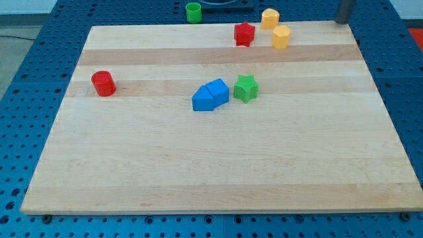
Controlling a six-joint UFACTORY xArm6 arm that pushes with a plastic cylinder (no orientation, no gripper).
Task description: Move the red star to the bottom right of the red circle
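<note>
The red star (pixel 244 34) sits near the top edge of the wooden board (pixel 211 165), right of centre. The red circle (pixel 103 83) stands far off at the board's left side, lower in the view. My rod enters at the view's top right, and my tip (pixel 342 22) rests at the board's top right corner. The tip is well to the right of the red star and touches no block.
Two yellow blocks (pixel 269 18) (pixel 281 37) lie just right of the red star. A green circle (pixel 193 12) stands beyond the board's top edge. Two blue blocks (pixel 210 96) touch each other mid-board, with a green star (pixel 246 88) to their right. Blue pegboard surrounds the board.
</note>
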